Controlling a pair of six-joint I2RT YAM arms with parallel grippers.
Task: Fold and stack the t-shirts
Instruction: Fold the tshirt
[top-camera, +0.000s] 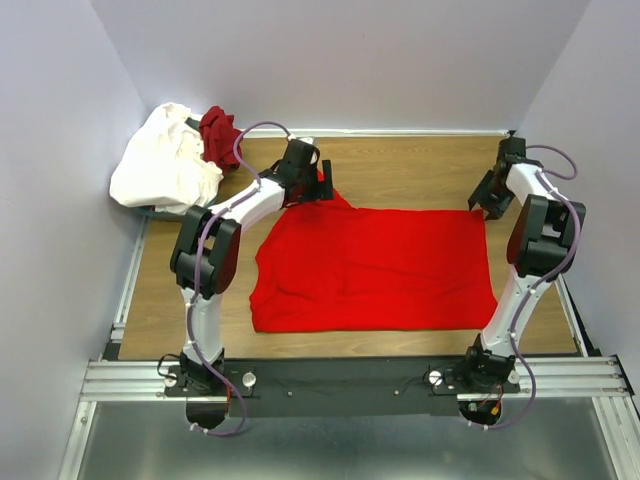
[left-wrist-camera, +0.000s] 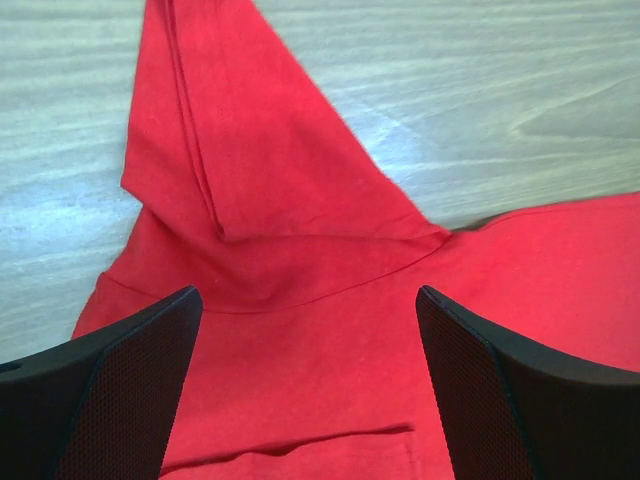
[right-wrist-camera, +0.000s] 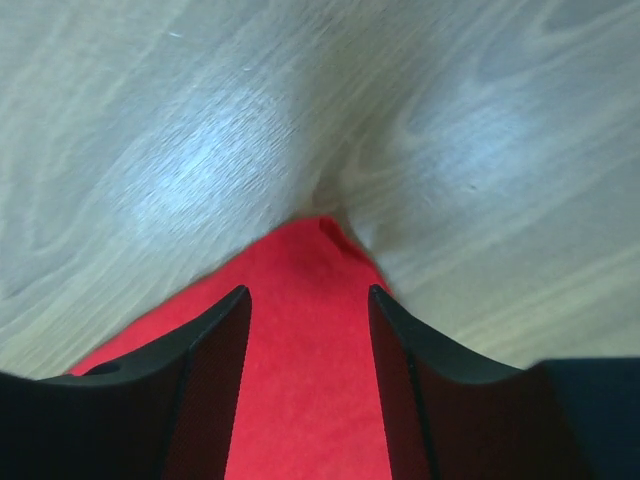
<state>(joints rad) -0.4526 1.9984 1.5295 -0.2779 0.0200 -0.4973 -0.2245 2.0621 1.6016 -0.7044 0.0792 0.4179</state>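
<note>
The red shirt (top-camera: 375, 270) lies flat and low in the middle of the table (top-camera: 420, 165). Bare wood runs along 12 o'clock, between the two arms. At 10 o'clock the white shirt (top-camera: 165, 165) and the dark red shirt (top-camera: 217, 130) sit in a lump. The left arm (top-camera: 215, 245) leans over 9 o'clock and the right arm (top-camera: 540, 235) over 3 o'clock. Walls stand close at 9, 12 and 3 o'clock.

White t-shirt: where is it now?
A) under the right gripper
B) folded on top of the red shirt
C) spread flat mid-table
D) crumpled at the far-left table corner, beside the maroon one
D: the white t-shirt sits crumpled at the far left with the maroon t-shirt bunched against it. Only the red t-shirt is spread flat.
</note>
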